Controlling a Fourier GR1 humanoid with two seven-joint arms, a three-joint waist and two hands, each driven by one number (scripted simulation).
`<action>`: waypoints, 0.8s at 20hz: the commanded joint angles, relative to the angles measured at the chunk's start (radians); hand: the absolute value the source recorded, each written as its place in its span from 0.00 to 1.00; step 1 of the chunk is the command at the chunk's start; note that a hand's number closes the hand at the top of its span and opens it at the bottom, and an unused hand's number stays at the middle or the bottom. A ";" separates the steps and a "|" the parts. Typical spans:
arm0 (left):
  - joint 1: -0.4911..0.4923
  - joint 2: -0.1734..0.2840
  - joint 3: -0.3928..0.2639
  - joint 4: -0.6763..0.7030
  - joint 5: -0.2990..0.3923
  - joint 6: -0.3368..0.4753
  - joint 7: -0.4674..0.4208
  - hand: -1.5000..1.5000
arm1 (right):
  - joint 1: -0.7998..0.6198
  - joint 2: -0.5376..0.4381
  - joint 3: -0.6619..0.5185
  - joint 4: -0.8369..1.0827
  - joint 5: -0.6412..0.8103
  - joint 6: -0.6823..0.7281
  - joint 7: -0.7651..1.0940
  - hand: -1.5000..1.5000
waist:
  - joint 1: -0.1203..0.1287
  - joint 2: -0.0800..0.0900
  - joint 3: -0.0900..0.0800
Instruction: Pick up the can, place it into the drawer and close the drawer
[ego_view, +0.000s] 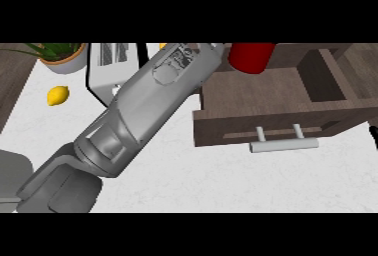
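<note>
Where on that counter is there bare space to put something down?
Bare counter lies below the open drawer and its handle, and around the lemon. Crowded at the top: plant, forearm, red can.

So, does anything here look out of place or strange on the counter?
Nothing looks spilled or damaged. The drawer stands open. The red can is at its back edge, partly cut off by the top edge of the view. A lemon lies alone on the counter, near the potted plant.

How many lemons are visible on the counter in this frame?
1. The lemon lies on the white counter at the left, below the potted plant. A yellow sliver at the top, beside the forearm, may be another, mostly hidden.
</note>
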 joint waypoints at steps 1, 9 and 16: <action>-0.046 0.000 -0.029 0.063 0.051 0.012 -0.016 1.00 | 0.024 0.033 0.030 -0.018 0.036 -0.008 -0.030 0.00 | -0.017 0.004 0.001; -0.012 0.000 -0.150 0.085 0.095 0.086 -0.076 1.00 | -0.090 0.012 0.035 0.002 0.041 -0.050 0.050 0.00 | -0.027 0.008 0.000; 0.005 0.000 -0.219 0.124 0.108 0.085 -0.112 1.00 | -0.076 -0.038 -0.017 0.042 0.007 -0.001 -0.001 0.00 | -0.034 0.008 0.001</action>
